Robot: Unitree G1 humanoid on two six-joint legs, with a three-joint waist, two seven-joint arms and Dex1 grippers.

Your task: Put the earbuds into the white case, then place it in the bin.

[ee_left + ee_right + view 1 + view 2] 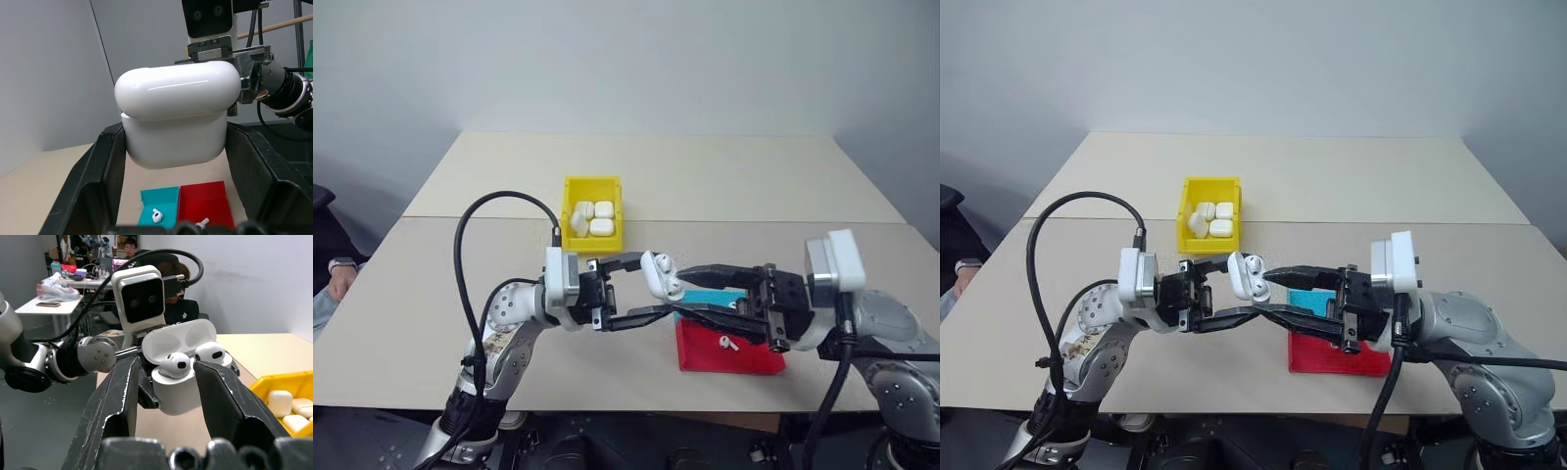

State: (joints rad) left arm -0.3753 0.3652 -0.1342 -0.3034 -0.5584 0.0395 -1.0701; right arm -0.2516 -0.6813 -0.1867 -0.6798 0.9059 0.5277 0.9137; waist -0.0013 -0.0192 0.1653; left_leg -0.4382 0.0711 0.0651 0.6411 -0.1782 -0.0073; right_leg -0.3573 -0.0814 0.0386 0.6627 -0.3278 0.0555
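Above the beige table (431, 323), both arms meet mid-air. Yellow bin (593, 187) sits behind them, several white cases already inside. Teal-and-red tray (759, 360) lies under the right arm; spare earbuds rest in it. Left gripper (641, 291) is clamped on the white case (658, 275), lid hinged open. Right gripper (1273, 293) points at the case with jaws parted, gripping nothing. Two earbuds (174, 364) sit in the case's sockets. Step in hand looks like seating the earbuds. Next move likely calls for pressing the lid closed, then carrying the case to the bin.
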